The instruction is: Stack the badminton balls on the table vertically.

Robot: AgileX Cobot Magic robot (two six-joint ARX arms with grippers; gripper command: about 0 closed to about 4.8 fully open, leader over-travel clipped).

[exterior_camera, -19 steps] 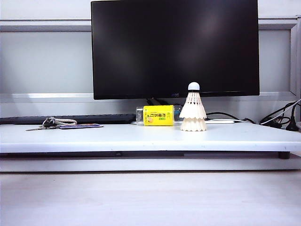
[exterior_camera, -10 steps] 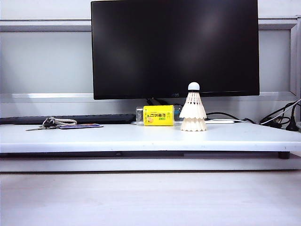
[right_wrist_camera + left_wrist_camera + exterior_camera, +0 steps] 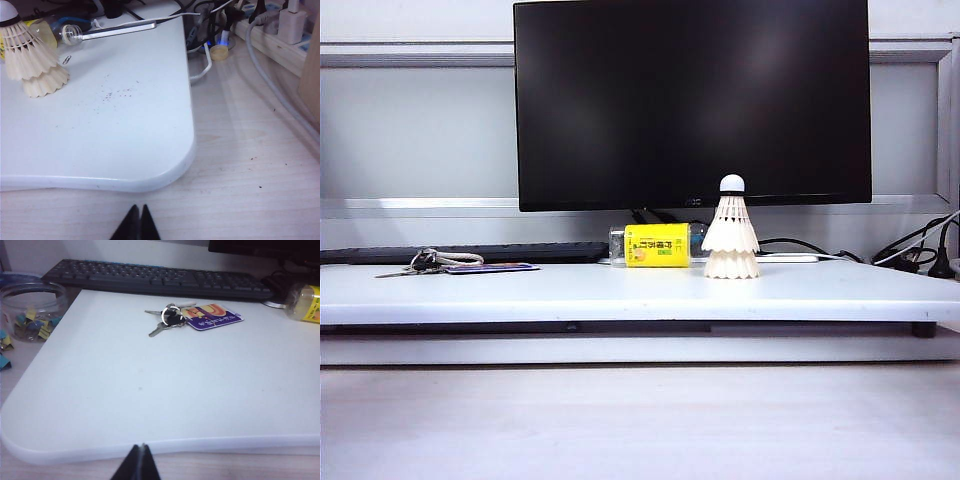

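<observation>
The two badminton balls stood stacked one inside the other, skirts down and the cork tip of the upper one pointing up, on the white table, right of its middle in the exterior view and in front of the dark monitor. Just behind and beside the stack lay a clear bottle with a yellow label on its side. Farther left on the table lay a bunch of keys with a purple tag, with a black keyboard behind them. The left gripper sat low at the table's near edge, its jaws pressed together with nothing between them, well apart from the stack, which its own camera did not show. The right gripper hung off the table's rounded near corner over the pale wood surface, jaws likewise closed and empty, with the stack well away across the tabletop.
</observation>
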